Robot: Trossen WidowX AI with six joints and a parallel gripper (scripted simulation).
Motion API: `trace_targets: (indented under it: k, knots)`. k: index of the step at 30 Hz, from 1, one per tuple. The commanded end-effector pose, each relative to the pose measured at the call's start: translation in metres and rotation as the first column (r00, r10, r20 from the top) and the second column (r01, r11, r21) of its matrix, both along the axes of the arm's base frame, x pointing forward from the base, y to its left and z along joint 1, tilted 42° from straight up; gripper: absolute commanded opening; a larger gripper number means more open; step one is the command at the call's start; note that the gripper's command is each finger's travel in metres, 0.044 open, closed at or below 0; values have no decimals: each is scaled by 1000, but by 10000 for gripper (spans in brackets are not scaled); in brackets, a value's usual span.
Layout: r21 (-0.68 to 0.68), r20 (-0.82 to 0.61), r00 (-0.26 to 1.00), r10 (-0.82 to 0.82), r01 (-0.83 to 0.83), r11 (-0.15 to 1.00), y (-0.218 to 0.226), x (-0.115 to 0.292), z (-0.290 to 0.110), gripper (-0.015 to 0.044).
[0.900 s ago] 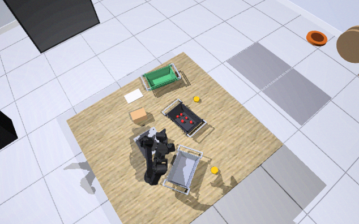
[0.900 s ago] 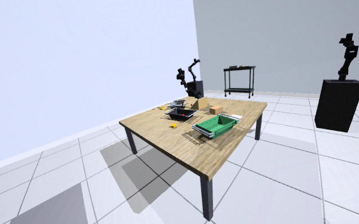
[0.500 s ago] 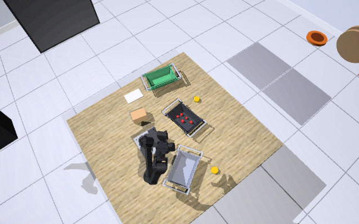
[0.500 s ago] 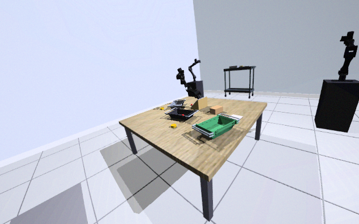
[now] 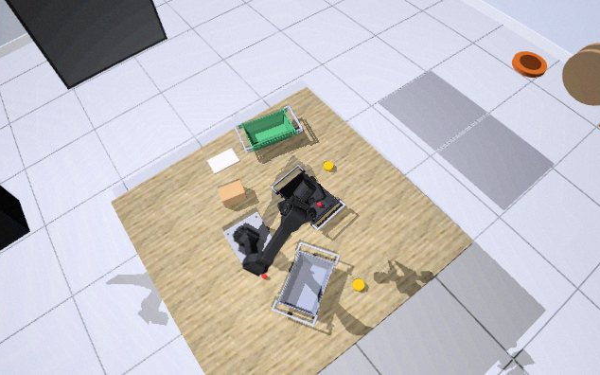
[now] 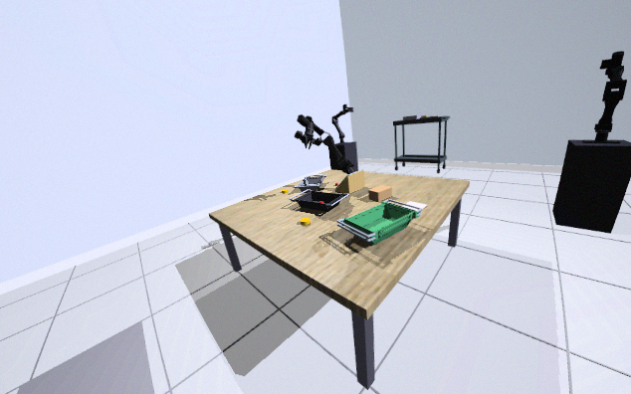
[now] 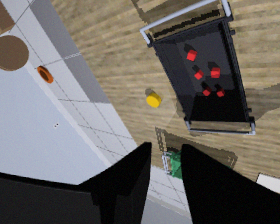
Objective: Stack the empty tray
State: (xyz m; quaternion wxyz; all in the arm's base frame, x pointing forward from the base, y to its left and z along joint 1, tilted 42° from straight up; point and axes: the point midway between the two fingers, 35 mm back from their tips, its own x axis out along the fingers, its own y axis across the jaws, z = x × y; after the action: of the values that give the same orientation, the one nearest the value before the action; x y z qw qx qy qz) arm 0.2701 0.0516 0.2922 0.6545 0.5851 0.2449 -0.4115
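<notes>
The loaded black tray [image 5: 330, 205] [image 6: 319, 200] [image 7: 204, 76] holds a few red blocks and stands at mid table. Its wire bars [image 7: 184, 22] [image 7: 220, 124] lie out over its two ends. The empty grey tray [image 5: 307, 284] [image 6: 314, 180] lies apart from it, near the arm's base. My gripper [image 5: 300, 187] [image 6: 305, 134] [image 7: 165, 149] hangs high over the black tray and hides part of it in the top view. Its fingers stand nearly together, with only a narrow gap and nothing between them.
A green tray [image 5: 270, 128] [image 6: 380, 221] stands at one table end, with a white sheet [image 5: 222, 160] and a small cardboard box [image 5: 232, 193] [image 6: 380, 192] nearby. Two yellow discs [image 5: 328, 166] [image 5: 358, 284] [image 7: 153, 99] lie on the table.
</notes>
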Motion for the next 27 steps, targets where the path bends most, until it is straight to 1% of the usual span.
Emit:
trace_targets:
  k: [1,4,6,8,10,13,15,27]
  knots:
    - [31,0,947,-321,321,947,-27,42,-27,84]
    - [49,6,831,-556,555,830,-56,72,-56,84]
    - [59,17,723,-691,689,723,-78,89,-78,84]
    - [67,31,610,-792,789,611,-100,101,-99,84]
    - [72,51,504,-862,859,506,-119,109,-117,84]
    - [78,98,310,-946,945,318,-154,118,-150,84]
    - [89,122,225,-967,968,236,-166,119,-163,84]
    - [91,125,214,-969,970,226,-172,119,-170,84]
